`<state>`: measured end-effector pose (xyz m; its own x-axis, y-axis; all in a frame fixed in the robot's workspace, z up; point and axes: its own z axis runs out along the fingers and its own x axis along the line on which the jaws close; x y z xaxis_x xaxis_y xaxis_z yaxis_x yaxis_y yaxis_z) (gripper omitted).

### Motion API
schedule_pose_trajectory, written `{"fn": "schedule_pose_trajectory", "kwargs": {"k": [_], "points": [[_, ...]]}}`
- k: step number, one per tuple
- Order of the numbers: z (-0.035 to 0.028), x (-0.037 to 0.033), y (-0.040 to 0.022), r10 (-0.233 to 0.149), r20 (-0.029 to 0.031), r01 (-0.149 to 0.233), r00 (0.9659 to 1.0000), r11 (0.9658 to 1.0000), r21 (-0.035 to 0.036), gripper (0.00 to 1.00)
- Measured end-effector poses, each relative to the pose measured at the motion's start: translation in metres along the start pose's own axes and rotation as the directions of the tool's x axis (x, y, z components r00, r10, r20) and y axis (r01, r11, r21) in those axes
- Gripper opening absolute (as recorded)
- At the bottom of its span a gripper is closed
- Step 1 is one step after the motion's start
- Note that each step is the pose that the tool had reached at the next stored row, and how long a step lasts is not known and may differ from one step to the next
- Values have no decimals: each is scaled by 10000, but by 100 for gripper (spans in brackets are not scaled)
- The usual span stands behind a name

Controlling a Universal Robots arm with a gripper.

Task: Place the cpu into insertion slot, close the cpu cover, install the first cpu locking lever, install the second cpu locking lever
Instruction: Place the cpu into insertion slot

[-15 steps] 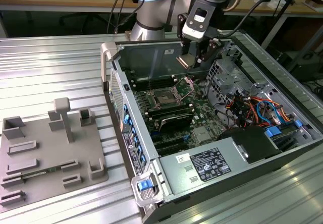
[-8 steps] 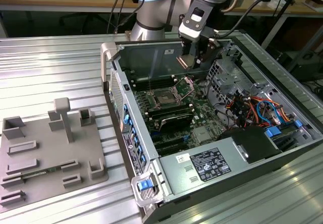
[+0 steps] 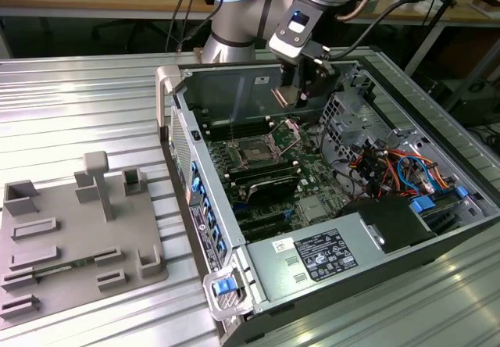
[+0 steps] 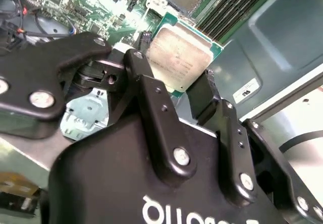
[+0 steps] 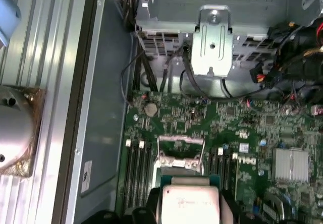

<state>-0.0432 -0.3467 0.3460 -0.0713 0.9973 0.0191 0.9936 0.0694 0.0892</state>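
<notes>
Bright, even overhead light. Glare across the ribbed table (image 3: pixel 445 292) and on the cpu (image 5: pixel 190 204). Soft shade inside the case (image 3: pixel 234 89).

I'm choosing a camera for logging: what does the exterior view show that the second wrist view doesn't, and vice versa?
Exterior view: the whole computer case, the arm, the grey fixture tray at the exterior view's left. Second wrist view: black fingers pressing the cpu at two opposite edges. Both: the hand holding the cpu, not yet in the insertion slot.
</notes>
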Motion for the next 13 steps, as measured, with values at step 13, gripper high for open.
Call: {"fn": "schedule_pose_trajectory", "kwargs": {"k": [13], "points": [[40,4,-71,372,24,-372,9993,9993,20,55]]}}
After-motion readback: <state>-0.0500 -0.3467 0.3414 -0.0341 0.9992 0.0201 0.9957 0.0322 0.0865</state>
